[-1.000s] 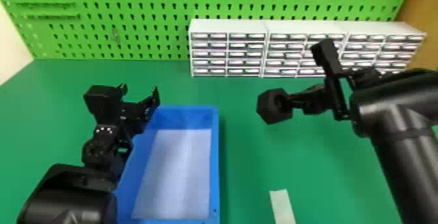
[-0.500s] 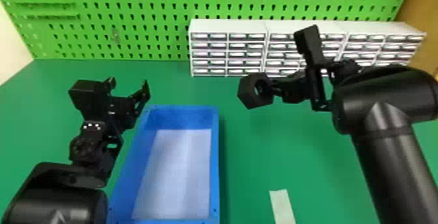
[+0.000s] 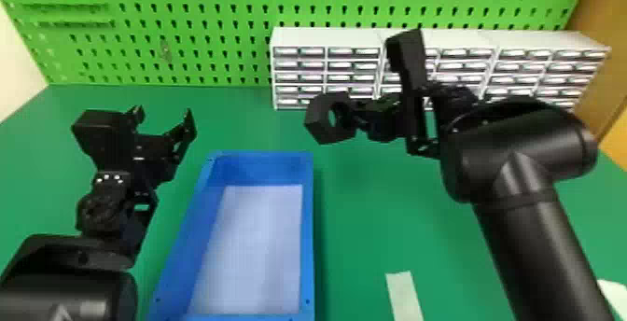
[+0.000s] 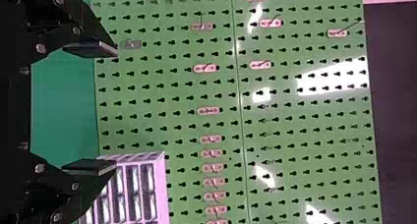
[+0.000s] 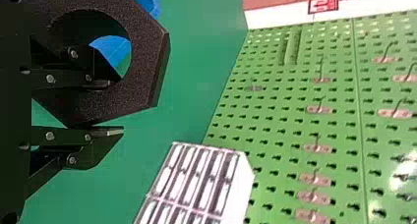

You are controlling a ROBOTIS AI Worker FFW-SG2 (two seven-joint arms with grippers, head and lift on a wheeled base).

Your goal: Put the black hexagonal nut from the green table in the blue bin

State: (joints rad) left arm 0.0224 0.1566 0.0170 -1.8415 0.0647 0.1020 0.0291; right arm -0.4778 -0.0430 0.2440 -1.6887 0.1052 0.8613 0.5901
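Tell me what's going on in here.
The robot's right gripper holds the black hexagonal nut above the green table, one finger through its hole. The nut is not yet in the blue bin. The left gripper hangs open and empty near the bin's left side.

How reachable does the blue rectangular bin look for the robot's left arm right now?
Probably yes: the open black left gripper hovers close by the bin's far left corner, and nothing visible stands between it and the bin.
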